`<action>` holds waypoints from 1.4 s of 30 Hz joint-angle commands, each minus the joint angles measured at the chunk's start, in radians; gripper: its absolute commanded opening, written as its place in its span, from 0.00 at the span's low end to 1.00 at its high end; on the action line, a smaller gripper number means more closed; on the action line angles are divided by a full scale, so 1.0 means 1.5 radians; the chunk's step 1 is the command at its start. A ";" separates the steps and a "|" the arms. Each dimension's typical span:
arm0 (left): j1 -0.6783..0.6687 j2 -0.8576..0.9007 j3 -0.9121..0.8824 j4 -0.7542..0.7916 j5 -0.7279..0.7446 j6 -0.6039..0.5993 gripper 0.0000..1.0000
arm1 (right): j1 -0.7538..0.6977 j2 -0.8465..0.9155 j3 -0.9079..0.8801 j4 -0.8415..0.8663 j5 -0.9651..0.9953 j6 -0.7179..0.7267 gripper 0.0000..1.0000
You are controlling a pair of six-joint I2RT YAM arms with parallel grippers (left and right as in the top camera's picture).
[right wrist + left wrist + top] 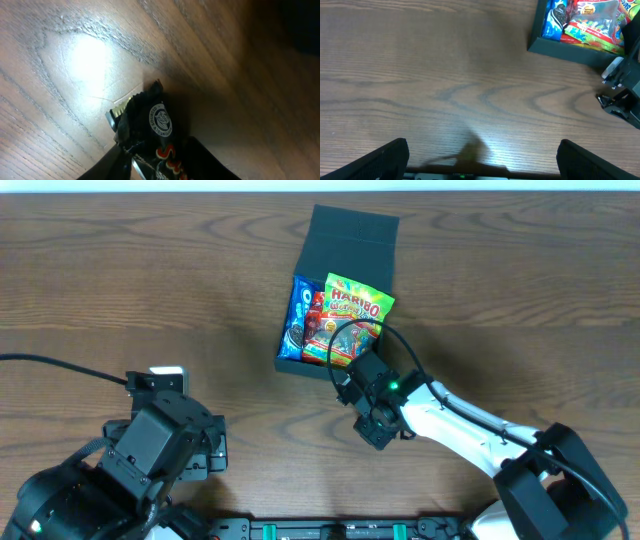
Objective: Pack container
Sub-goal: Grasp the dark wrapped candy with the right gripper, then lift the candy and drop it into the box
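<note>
The left arm (120,470), lower left of the overhead view, is bulky matte black with boxy housings and a small white block (168,371) on top; a thin black cable (50,363) trails leftward; the right arm (470,430), lower right, has a white link between black joints and a green light (393,387); the left fingers (380,162) are flat black slabs.

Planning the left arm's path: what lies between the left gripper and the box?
Nothing: only bare table between the left gripper and the box, seen in the left wrist and overhead views.
</note>
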 commanded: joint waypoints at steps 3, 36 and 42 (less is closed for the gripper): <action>-0.001 0.001 -0.002 -0.002 -0.003 -0.003 0.95 | -0.004 0.006 -0.005 -0.002 -0.004 0.001 0.27; -0.001 0.001 -0.002 -0.002 -0.003 -0.003 0.95 | -0.004 -0.108 0.192 -0.055 -0.104 0.279 0.01; -0.001 0.001 -0.002 -0.002 -0.003 -0.003 0.95 | -0.004 -0.108 0.193 0.093 -0.034 0.599 0.01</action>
